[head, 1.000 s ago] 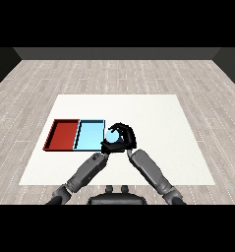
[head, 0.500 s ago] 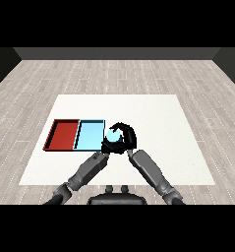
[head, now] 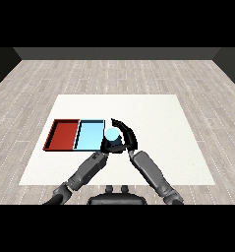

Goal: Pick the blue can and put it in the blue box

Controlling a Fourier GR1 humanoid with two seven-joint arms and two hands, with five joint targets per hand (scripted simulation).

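Uncurling from blue can (head: 112, 134) – right hand (head: 126, 139) | at blue tray (head: 89, 136) right edge | left hand (head: 108, 145) fingers hidden

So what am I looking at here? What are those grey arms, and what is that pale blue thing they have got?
You see through a camera in a humanoid robot's head, looking down across a white table. The grey arms are its forearms, ending in black hands. On the table a red tray and a light blue tray lie side by side. The right hand uncurls from a blue can, just beside the blue tray's right edge. The left hand sits close under the can; its fingers are too hidden to judge.
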